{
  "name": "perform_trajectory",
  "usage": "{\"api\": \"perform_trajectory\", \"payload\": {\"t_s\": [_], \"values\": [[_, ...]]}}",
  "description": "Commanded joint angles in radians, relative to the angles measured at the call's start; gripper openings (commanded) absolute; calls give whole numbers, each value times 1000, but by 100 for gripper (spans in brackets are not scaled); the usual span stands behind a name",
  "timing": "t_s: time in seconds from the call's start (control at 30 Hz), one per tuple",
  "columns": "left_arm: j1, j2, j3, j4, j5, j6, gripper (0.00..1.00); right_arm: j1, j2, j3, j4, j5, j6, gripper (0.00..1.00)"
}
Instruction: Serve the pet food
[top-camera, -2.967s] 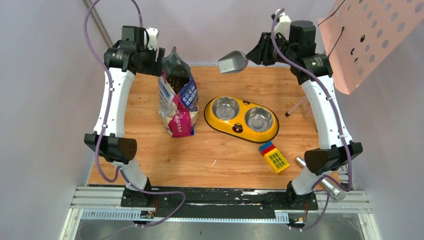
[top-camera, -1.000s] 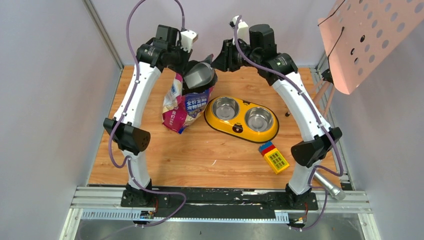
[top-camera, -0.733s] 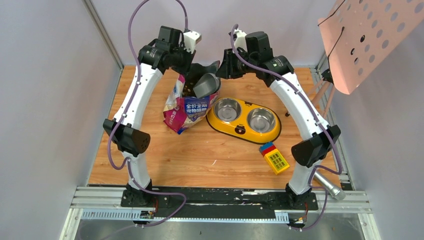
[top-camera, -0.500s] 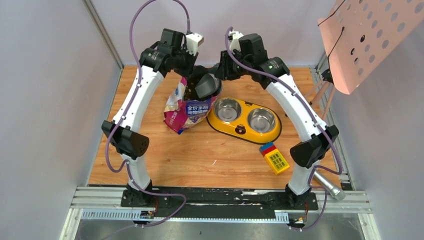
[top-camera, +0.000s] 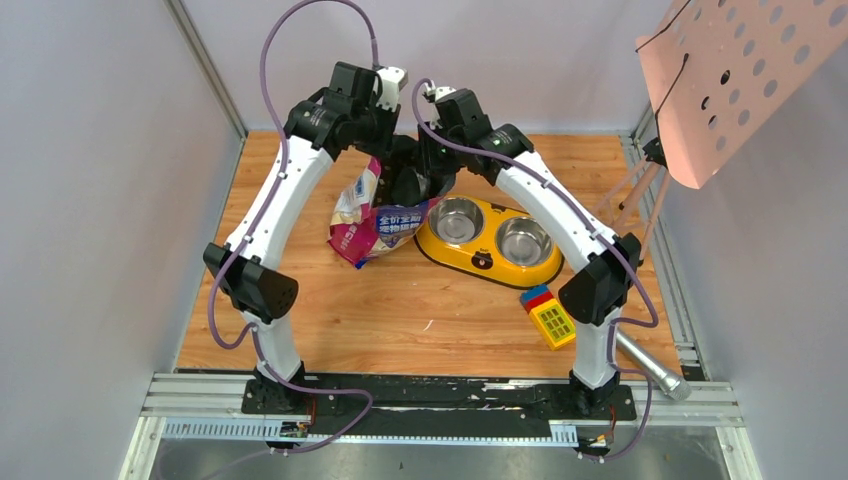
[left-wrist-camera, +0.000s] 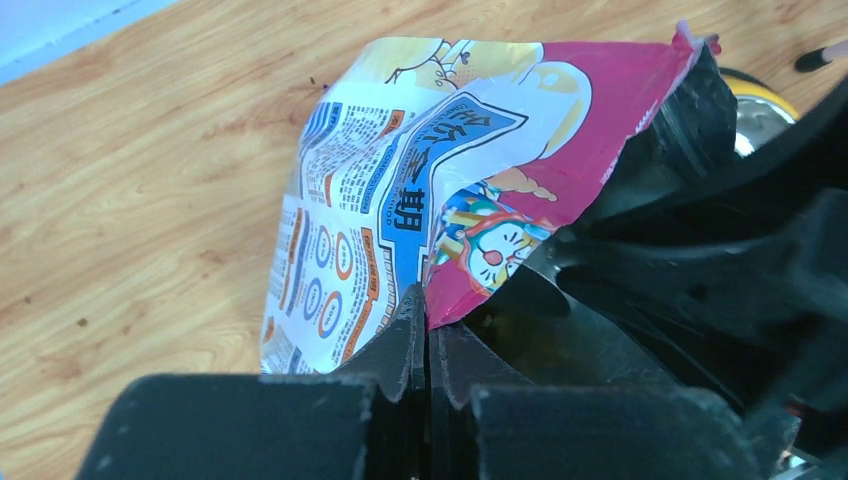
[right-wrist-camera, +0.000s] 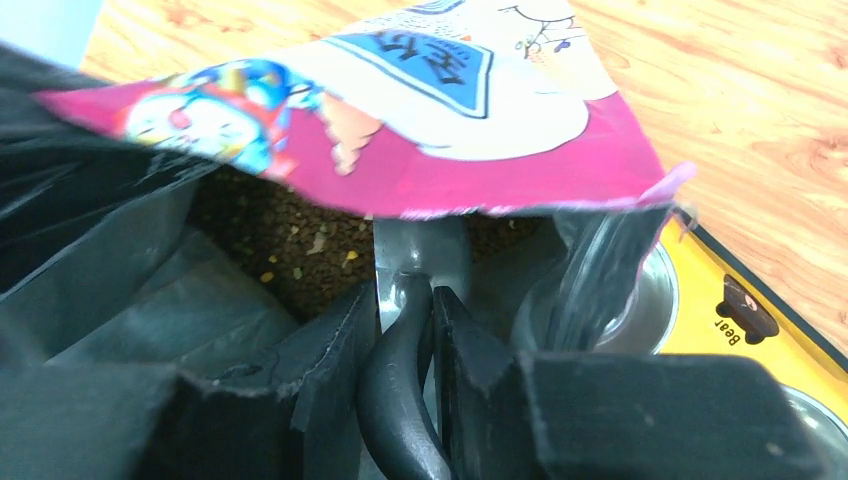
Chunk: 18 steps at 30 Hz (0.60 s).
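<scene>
Brown kibble (right-wrist-camera: 270, 235) sits in the bag (left-wrist-camera: 400, 180) at the top view's upper centre, rim pinched by the clenched left claw (left-wrist-camera: 427, 322), right claw (right-wrist-camera: 405, 297) grasping the scoop (right-wrist-camera: 420, 250) dipped in it: scooping is in hand, and the next move likely calls for a level lift to the yellow feeder (top-camera: 487, 232).

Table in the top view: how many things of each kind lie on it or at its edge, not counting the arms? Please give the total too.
Food bag: 1
Yellow feeder: 1
Grey scoop: 1
Coloured block: 1
Metal cylinder: 1
Pink tripod stand: 1
Total: 6
</scene>
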Motion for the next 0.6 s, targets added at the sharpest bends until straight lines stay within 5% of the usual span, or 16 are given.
{"api": "perform_trajectory", "payload": {"t_s": [0.0,0.4,0.57], "values": [[-17,-127,13,107,57,-142,0,-4,21,-5,59,70,45,0],[26,-80,27,90,132,-258,0,13,160,-52,54,78,155,0],[73,-55,65,105,156,-268,0,14,204,-52,59,-105,181,0]]}}
